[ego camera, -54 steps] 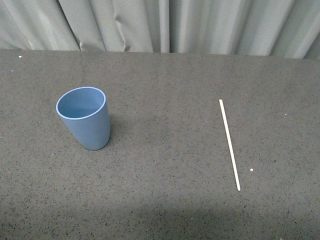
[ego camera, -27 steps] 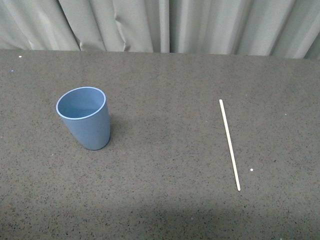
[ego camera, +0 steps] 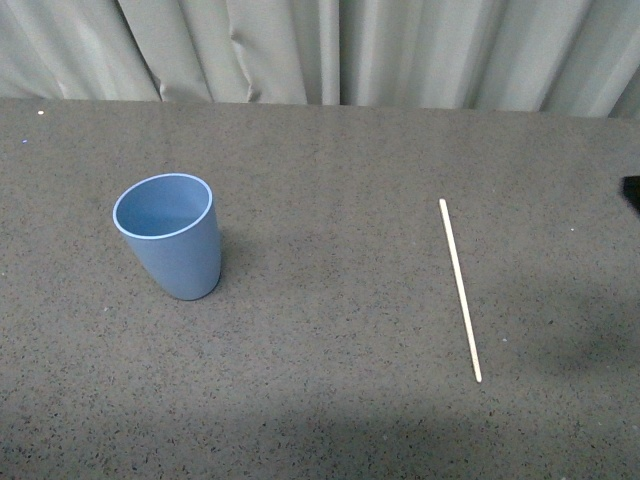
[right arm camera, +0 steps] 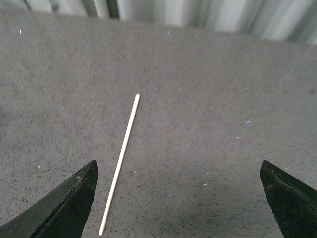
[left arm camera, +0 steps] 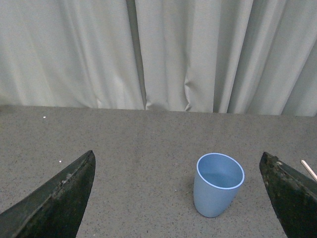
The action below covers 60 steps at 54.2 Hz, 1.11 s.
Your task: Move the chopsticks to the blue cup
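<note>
Since nothing is gripped yet, step: approach only, pick not begun.
Chopstick: long thin pale cream wooden chopstick (ego camera: 459,290) lies flat on the dark speckled grey tabletop (ego camera: 320,420), right of centre in the front view, near end angled slightly rightward.
Cup: light-blue matte plastic tumbler (ego camera: 170,240) stands upright left of centre, mouth open, nothing visible inside; well apart from the stick.
Right claw: right gripper (right arm camera: 178,163) spread wide, holds nothing; in its wrist view the stick lies close to one finger, not centred between the tips.
Left claw: left gripper (left arm camera: 177,153) also spread wide, nothing in it; faces the cup, well short of it.
Next move: probably the right arm centres over the stick, drops and pinches across the shaft. The stick is thin and flat on the surface, so the tips must get almost to the tabletop; slip risk.
Edges: far table edge meets pale grey pleated curtain (ego camera: 320,50); near and side edges out of frame.
Room: bare surface around the stick and between stick and cup. A dark part (ego camera: 632,192) shows at the front view's right edge, likely the right arm, can't confirm.
</note>
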Available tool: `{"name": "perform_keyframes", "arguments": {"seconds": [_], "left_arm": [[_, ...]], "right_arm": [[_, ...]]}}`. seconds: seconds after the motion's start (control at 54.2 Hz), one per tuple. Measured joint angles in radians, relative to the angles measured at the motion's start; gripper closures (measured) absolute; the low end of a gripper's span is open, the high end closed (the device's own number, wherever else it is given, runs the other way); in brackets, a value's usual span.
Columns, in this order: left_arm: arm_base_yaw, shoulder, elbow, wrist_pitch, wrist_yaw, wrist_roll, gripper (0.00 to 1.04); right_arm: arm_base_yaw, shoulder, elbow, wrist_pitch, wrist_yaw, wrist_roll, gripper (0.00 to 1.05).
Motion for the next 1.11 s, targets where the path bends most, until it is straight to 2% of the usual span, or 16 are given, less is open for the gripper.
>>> {"name": "perform_keyframes", "arguments": {"seconds": [0.055, 0.313, 0.571, 0.959, 0.995, 1.106], "left_arm": [[0.000, 0.000, 0.000, 0.000, 0.000, 0.000, 0.07], [0.000, 0.000, 0.000, 0.000, 0.000, 0.000, 0.07], [0.000, 0.000, 0.000, 0.000, 0.000, 0.000, 0.07], [0.000, 0.000, 0.000, 0.000, 0.000, 0.000, 0.07], [0.000, 0.000, 0.000, 0.000, 0.000, 0.000, 0.07], [0.000, 0.000, 0.000, 0.000, 0.000, 0.000, 0.07]], "right_arm": [[0.004, 0.141, 0.076, -0.029, -0.042, 0.021, 0.09], [0.041, 0.519, 0.354, -0.213, -0.077, 0.063, 0.09], [0.062, 0.741, 0.611, -0.440, -0.084, 0.120, 0.09], [0.067, 0.933, 0.838, -0.569, -0.063, 0.121, 0.10], [0.068, 0.945, 0.855, -0.578, -0.062, 0.119, 0.14], [0.073, 0.991, 0.917, -0.621, -0.061, 0.114, 0.35]]}}
